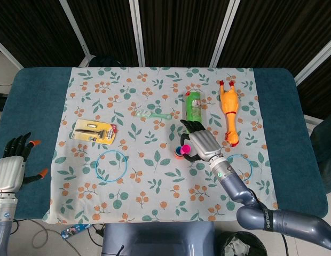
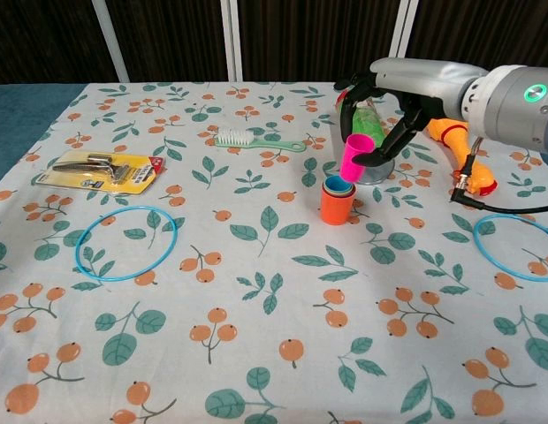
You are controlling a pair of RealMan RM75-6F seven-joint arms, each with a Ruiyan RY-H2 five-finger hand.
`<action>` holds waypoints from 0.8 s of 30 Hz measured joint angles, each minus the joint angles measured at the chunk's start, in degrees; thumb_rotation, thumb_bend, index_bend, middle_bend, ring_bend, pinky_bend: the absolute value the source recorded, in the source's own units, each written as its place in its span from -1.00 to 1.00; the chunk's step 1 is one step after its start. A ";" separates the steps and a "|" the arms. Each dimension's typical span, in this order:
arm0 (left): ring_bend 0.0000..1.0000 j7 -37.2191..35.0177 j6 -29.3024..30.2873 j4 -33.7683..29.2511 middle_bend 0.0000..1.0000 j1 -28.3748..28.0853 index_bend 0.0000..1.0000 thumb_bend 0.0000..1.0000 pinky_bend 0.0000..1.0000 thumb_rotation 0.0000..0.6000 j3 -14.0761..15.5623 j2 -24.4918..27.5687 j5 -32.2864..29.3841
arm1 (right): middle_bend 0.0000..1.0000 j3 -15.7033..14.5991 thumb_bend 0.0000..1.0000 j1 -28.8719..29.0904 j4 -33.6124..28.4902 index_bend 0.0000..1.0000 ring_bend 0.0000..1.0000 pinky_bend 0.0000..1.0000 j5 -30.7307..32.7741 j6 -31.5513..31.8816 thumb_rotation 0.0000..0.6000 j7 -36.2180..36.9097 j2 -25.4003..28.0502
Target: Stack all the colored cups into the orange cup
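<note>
Chest view, right hand [image 2: 393,106] fingers holding pink cup [image 2: 354,157] above orange cup [image 2: 336,204], left hand [image 1: 13,164] fingers wide

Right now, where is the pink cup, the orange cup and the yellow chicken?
pink cup [image 2: 354,156], chest view, on its side wall.
orange cup [image 2: 336,208], chest view, on its front wall.
yellow chicken [image 1: 229,110], head view, on its body.

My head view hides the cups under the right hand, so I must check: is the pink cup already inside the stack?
Observer: No. The chest view shows the pink cup in the air above the orange cup.
Operator: Is it upright?
Observer: Mouth up, leaning slightly; the right hand grips its side.
Operator: Is the orange cup empty?
Observer: No, a blue cup sits nested inside it, with its rim above the orange rim.
</note>
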 measured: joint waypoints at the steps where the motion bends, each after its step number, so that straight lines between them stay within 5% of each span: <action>1: -1.00 -0.03 -0.01 0.02 -0.96 0.01 -0.59 -0.73 -1.00 1.00 0.00 0.01 0.04 | -1.00 0.00 -0.25 0.21 0.21 0.03 -1.00 -0.84 0.33 0.03 1.00 -0.14 -0.33; 20: -1.00 0.06 -0.55 -0.13 -0.96 0.13 -0.60 -0.73 -1.00 1.00 -0.18 0.24 -0.13 | -1.00 -1.16 -0.25 2.84 4.72 0.03 -1.00 -0.84 3.72 -0.01 1.00 -0.90 -3.92; 24: -1.00 0.12 -0.61 -0.20 -0.96 0.17 -0.60 -0.73 -1.00 1.00 -0.29 0.31 -0.28 | -1.00 -1.47 -0.25 3.17 5.68 -0.30 -1.00 -0.84 4.07 -0.26 1.00 -0.95 -4.31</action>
